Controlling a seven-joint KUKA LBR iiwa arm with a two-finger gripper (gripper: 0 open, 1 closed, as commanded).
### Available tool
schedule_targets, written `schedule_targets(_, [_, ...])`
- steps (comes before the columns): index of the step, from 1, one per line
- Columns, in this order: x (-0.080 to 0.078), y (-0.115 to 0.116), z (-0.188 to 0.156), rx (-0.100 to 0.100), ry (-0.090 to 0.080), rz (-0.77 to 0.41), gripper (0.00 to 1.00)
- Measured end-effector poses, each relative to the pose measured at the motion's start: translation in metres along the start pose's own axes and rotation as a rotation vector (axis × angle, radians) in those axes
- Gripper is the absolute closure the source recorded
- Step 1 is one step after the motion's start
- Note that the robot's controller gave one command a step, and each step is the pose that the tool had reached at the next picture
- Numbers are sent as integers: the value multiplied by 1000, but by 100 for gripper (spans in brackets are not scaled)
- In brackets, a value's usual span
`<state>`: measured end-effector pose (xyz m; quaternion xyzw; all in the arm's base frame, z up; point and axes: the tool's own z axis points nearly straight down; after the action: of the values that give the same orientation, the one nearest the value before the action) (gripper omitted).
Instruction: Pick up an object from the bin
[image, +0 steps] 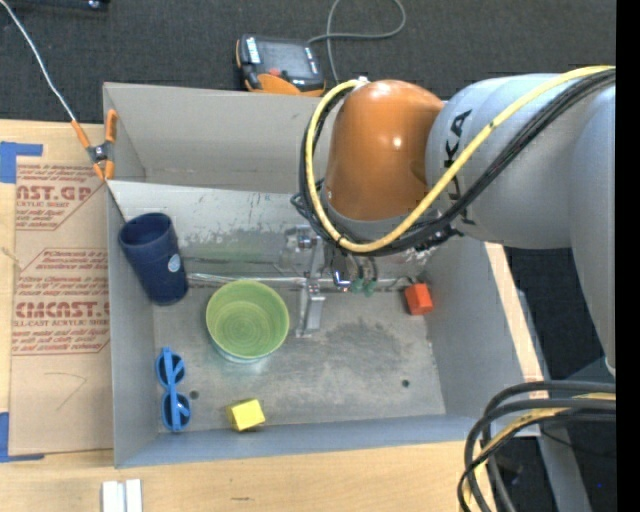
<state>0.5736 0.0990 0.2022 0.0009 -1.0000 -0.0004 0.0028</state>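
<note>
A navy cup (153, 257) lies at left; blue glasses (172, 389), yellow block (247, 414) lower-left.

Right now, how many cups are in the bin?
2. A dark blue cup lies on the left side; a green cup stands near the middle. The arm may hide others.

Light was fairly bright & even, from overhead. A glare spot sat on the orange wrist cover (385, 150), w/ softer sheen along the grey arm (560, 150). The bin floor (370, 370) was lit flat. Soft shadow lay under the arm & along the green cup (247, 320)'s lower edge.
</note>
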Motion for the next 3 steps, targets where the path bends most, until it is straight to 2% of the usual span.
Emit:
schedule_targets(1, [18, 17, 92, -2, 4, -616, 0])
schedule_targets(2, [-11, -1, 125, -4, -1, -516, 0])
schedule_targets(3, [-11, -19, 121, -5, -6, -813, 0])
